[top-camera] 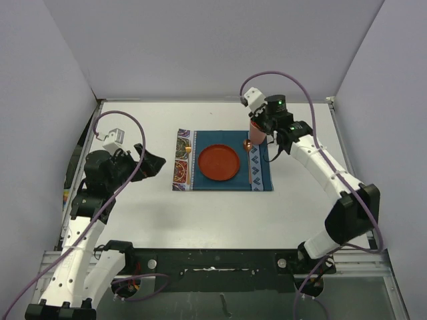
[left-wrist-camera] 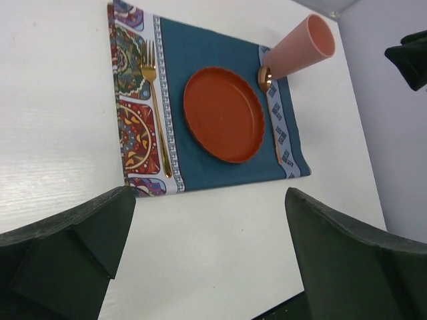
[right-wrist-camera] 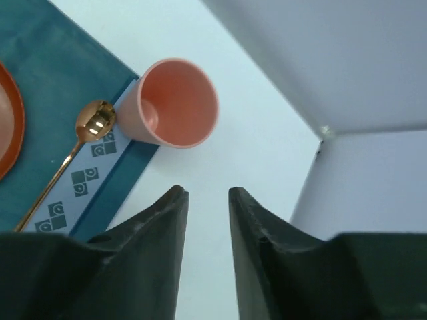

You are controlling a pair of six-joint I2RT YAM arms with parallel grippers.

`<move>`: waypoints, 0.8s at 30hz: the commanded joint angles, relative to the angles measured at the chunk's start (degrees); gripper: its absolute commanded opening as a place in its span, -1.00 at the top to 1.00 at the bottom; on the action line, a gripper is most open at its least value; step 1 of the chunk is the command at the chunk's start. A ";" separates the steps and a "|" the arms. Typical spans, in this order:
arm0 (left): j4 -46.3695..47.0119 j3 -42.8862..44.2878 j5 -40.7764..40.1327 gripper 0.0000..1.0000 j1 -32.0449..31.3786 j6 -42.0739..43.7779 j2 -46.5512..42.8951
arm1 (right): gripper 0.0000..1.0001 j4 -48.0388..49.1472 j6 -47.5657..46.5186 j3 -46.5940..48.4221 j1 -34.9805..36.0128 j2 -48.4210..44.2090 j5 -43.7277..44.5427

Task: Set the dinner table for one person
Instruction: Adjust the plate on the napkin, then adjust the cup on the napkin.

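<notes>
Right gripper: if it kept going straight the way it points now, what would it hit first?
Most likely the pink cup, standing upright at the placemat's corner just ahead of the right gripper. Only bare table lies between them, though depth is hard to judge; it might meet the table first.

We count one of nearly everything in this setting: one dinner table [top-camera: 147, 207], one teal placemat [left-wrist-camera: 200, 53], one orange plate [left-wrist-camera: 223, 113], one gold fork [left-wrist-camera: 157, 113], one gold spoon [left-wrist-camera: 265, 78] and one pink cup [left-wrist-camera: 298, 48]. Only the grippers come as a pair: we make out the left gripper [left-wrist-camera: 208, 200] and the right gripper [right-wrist-camera: 207, 193], two fingers [right-wrist-camera: 153, 233] on each.
</notes>
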 commanded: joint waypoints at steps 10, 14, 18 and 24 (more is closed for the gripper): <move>5.32 0.25 0.21 -0.35 0.00 1.08 2.86 | -0.82 2.33 6.74 16.86 -7.67 17.96 -6.56; 7.24 -0.43 0.51 0.23 -0.09 0.54 4.11 | -0.81 1.91 8.38 21.07 -10.94 21.73 -8.43; 8.83 -0.93 0.43 0.28 -0.15 -0.31 5.37 | -0.61 -0.20 10.96 23.94 -12.96 24.88 -12.22; 9.20 -1.59 0.14 0.23 -0.18 -0.70 6.15 | -0.53 0.49 10.89 22.69 -13.00 26.28 -13.72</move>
